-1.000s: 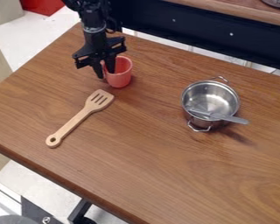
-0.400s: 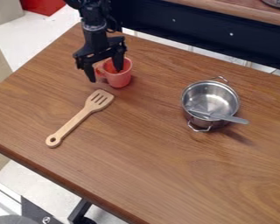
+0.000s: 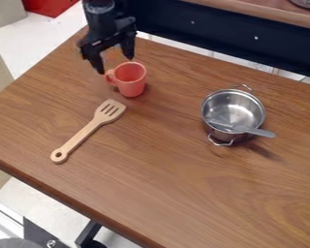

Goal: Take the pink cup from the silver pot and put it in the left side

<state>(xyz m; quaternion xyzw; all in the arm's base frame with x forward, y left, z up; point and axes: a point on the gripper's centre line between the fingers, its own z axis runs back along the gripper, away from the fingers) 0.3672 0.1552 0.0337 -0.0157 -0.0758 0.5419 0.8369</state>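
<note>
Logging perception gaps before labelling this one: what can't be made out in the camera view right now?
All camera view:
- Arm: upper part and base, cut off by the top edge.
- Pink cup: underside, hidden by its own body.
- Grey utensil: shape of its end inside the silver pot, too faint against the shiny metal.
- Metal item at top right: cut off by the edge, can't identify.

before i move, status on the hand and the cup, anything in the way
Hand open, empty, above the cup. Pink cup upright on the table, out of the pot. Wooden spatula lying near the cup.
</note>
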